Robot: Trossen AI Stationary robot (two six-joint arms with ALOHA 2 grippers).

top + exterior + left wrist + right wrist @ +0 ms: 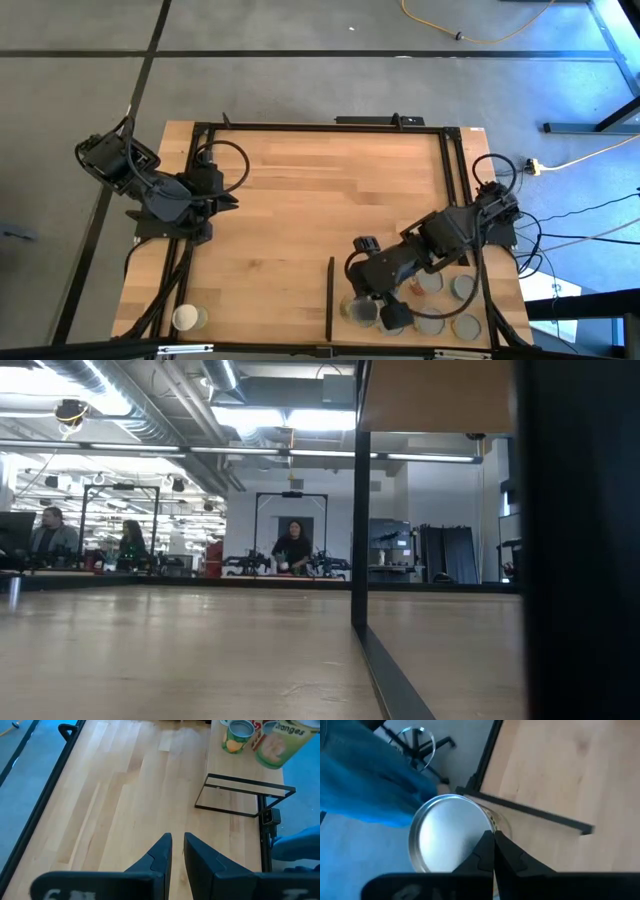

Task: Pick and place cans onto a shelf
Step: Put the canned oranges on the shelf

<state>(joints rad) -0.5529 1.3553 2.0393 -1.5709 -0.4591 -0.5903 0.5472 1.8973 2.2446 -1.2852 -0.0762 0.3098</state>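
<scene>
Resting folded near the table's (300,200) left edge, the left gripper (222,200) takes no part; its wrist view shows the two fingers (160,851) nearly together with nothing between them. One can stands in the near left corner of the table, well apart from the rest. Right of the middle, a thin black strip (329,298) runs in from the near edge and marks the left side of the shelf (500,290) panel, which fills the near right corner. Most of the cans sit on that panel: several grey-topped tins (447,305) clustered close to the near edge. The right arm reaches down over this cluster, its gripper (383,305) low above the leftmost tins. Its wrist view shows the fingers (487,851) pressed together at the rim of a silver-topped can (447,837), holding it up. These tins look rigid and fairly light, with smooth, likely slippery sides; a hold across the round wall below the rim seems safest.
</scene>
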